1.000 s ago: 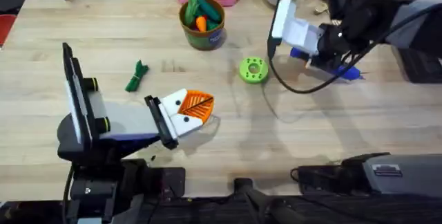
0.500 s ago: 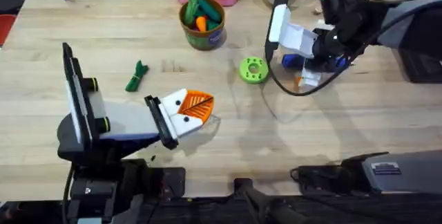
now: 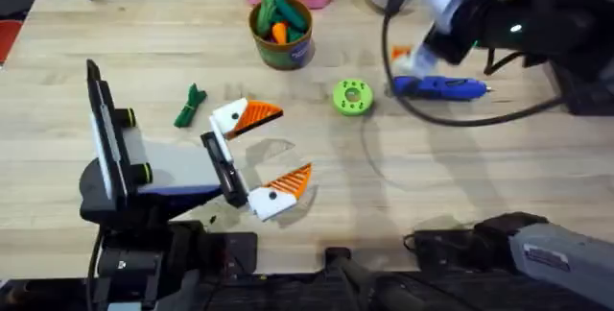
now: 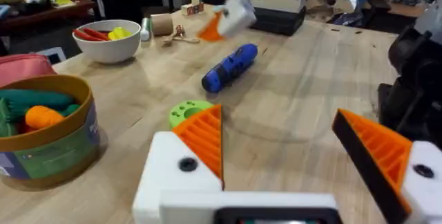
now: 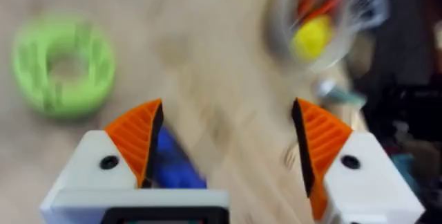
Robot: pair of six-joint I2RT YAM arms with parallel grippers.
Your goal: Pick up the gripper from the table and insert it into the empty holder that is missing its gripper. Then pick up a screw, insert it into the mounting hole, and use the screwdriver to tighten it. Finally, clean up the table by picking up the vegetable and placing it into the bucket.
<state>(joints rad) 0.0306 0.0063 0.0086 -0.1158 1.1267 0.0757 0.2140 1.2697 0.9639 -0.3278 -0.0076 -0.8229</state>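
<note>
Right end effector (image 5: 224,151) spread wide, nothing between its orange pads. A half second back it sat low over the screwdriver beside the green disc; now it has lifted up and away toward the far right corner of the counter, blurred under the overhead camera. Screwdriver (image 3: 438,86) lies flat on the counter (image 3: 384,196), just right of the green disc (image 3: 352,97), tip pointing right. From the left wrist camera it reads as a blue barrel lying just beyond the disc.

Left end effector (image 3: 259,153) has also changed: its two orange pads were pressed together a second ago and are now spread well apart, holding nothing. Both of its white mounts carry an orange pad, and so do the right one's in the wrist view.

Vegetable (image 3: 190,106) lies loose on the counter, left of the left end effector, well apart from the bucket (image 3: 282,31) at the far edge. Bucket already holds green and orange toy pieces.

Judgement: putting the screwdriver down and opening both sets of fingers suggests the fastening part is over. What remains looks like the clean-up, and the spread left fingers sit nearest the vegetable.
</note>
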